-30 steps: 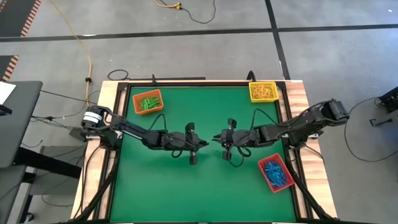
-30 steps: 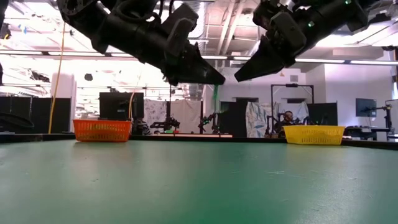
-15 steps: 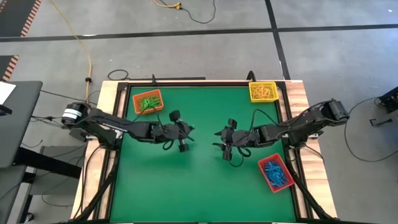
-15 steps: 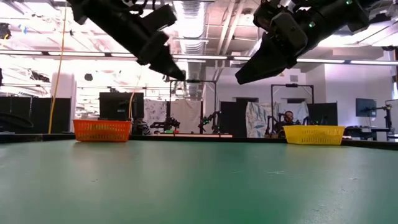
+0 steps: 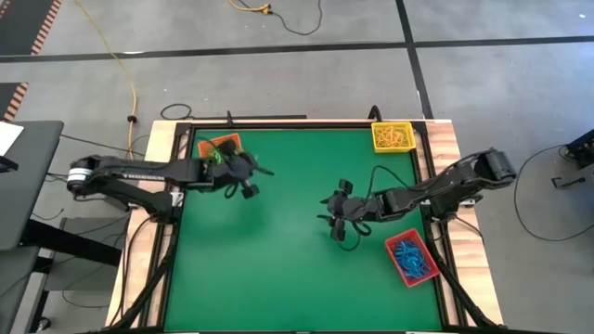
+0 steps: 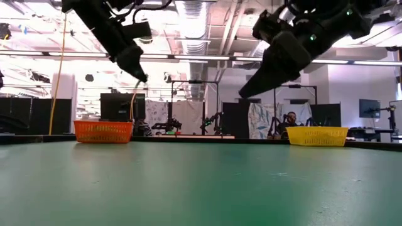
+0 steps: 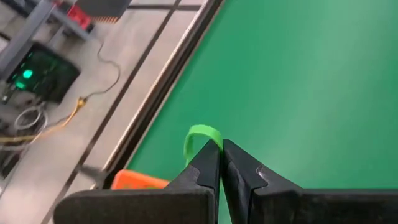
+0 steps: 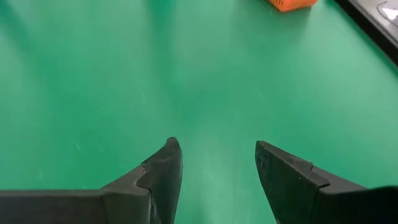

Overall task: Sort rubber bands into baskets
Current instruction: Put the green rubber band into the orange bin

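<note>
The left claw (image 7: 220, 149) is clamped on a green rubber band (image 7: 200, 138), its two fingers pressed together with the loop poking out past the tips. It hangs above the green table (image 5: 288, 269) just beside the orange basket (image 5: 223, 145), on the side of that basket that faces the table's middle; in the low view the claw tip (image 6: 142, 78) sits above the orange basket (image 6: 103, 131) and clear of it. That basket already holds green bands (image 5: 215, 154). The right claw (image 8: 214, 162) has its fingers spread apart with nothing between them, and mostly bare table shows beyond. It hovers well away from the orange basket, toward the middle of the table (image 5: 336, 210), and near the red basket (image 5: 411, 259), which holds blue bands (image 5: 414, 261). The yellow basket (image 5: 392, 136) stands at the far corner across from the orange one, with yellow bands (image 5: 393, 139) inside.
</note>
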